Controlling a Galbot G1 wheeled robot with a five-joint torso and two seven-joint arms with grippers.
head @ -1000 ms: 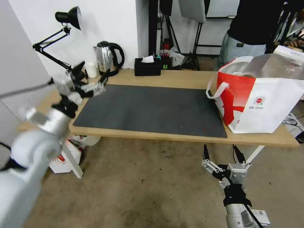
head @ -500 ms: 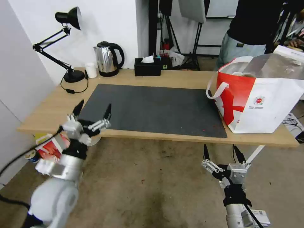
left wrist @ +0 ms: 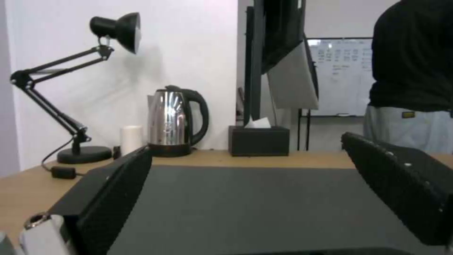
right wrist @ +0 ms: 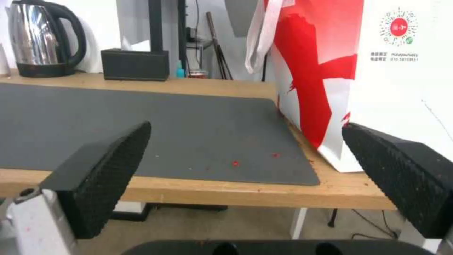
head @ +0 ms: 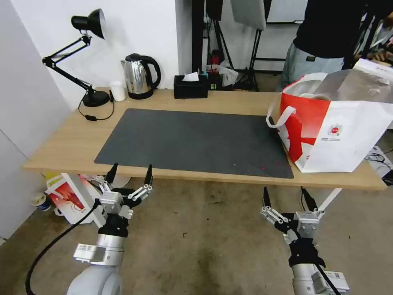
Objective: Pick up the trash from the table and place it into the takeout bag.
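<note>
Both arms low before the surface (head: 61, 143)
Takeout bag (head: 348, 135) contents mostly hidden; left gripper (head: 130, 175) and right gripper (head: 286, 196) point forward, fingers apart.

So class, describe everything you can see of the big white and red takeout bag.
The large boxy white takeout bag with a red panel stands upright and open at the right end of the long light-wood table, beside the dark grey mat. It has white strap handles, silver lining, a small red logo, and something beige inside. Neither claw touches it.
</note>
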